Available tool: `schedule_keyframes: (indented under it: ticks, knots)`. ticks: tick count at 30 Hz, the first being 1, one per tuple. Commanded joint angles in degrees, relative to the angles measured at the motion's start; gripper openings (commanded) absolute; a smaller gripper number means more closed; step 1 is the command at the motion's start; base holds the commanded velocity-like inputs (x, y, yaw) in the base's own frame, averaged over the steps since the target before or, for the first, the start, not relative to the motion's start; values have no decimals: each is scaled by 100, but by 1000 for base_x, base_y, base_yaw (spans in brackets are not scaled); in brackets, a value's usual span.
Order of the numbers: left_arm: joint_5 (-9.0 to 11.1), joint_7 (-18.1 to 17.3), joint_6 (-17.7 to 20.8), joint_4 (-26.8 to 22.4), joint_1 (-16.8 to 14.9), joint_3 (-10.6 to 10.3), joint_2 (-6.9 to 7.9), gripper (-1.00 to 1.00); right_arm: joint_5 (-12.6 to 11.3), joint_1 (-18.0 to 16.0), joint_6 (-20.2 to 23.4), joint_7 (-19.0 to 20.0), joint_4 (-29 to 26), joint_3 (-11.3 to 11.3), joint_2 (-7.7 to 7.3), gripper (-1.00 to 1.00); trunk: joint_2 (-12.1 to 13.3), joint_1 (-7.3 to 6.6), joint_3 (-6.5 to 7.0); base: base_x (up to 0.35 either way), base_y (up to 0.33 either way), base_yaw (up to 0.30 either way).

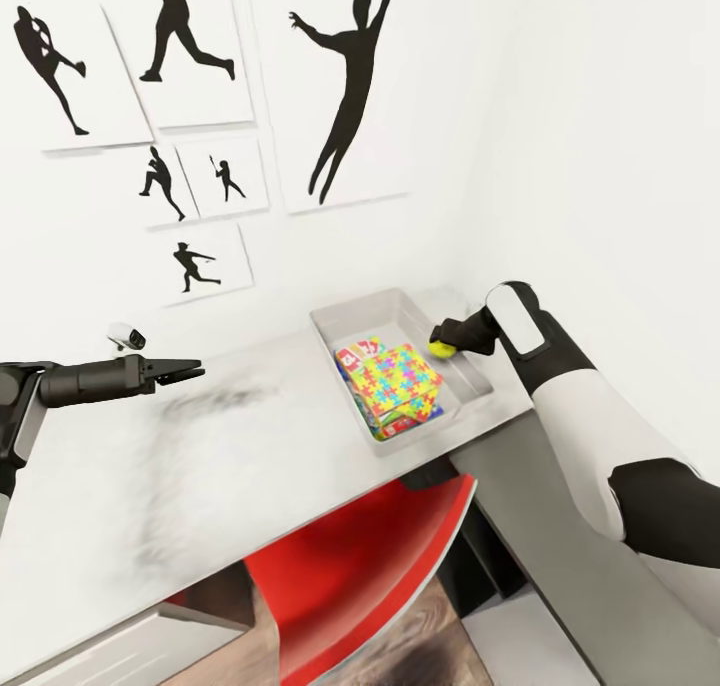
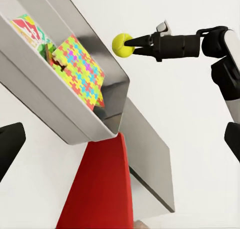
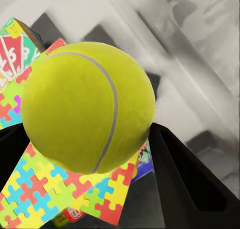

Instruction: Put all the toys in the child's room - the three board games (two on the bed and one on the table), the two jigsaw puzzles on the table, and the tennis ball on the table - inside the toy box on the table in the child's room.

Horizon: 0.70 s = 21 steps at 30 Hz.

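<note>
The grey toy box (image 1: 345,318) stands on the table (image 1: 200,466) near the corner, holding a colourful jigsaw puzzle (image 1: 400,378) on top of a board game (image 1: 358,351). My right gripper (image 1: 447,338) is shut on the yellow tennis ball (image 1: 440,347), held just above the box's right rim. In the right wrist view the tennis ball (image 3: 87,106) hangs over the puzzle (image 3: 35,199) and board game (image 3: 15,44). The left wrist view has the ball (image 2: 120,44) above the toy box (image 2: 85,124). My left gripper (image 1: 195,371) hovers open over the table's left part, holding nothing.
A red chair (image 1: 380,556) is tucked under the table's front edge. A small white camera-like object (image 1: 127,337) sits on my left arm's wrist. Walls close in behind and to the right of the box. Silhouette pictures (image 1: 345,86) hang on the back wall.
</note>
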Motion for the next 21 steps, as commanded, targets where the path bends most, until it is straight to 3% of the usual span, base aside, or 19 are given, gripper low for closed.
schedule_keyframes:
  ticks: [1,11,21]
  knots:
    - [-1,-20,61,-1,-3,1,4,100,-58,-5,6,-54,-1,29,-6,-100,-9,4,-4,-83,53,-190]
    - [-7,-20,61,-1,-3,42,6,100,-61,20,66,-47,11,29,-11,-100,-9,4,64,-54,76,-182]
    - [-10,-20,69,-1,-3,44,6,100,-61,21,97,-45,22,29,-10,-100,-9,4,71,-49,79,-21]
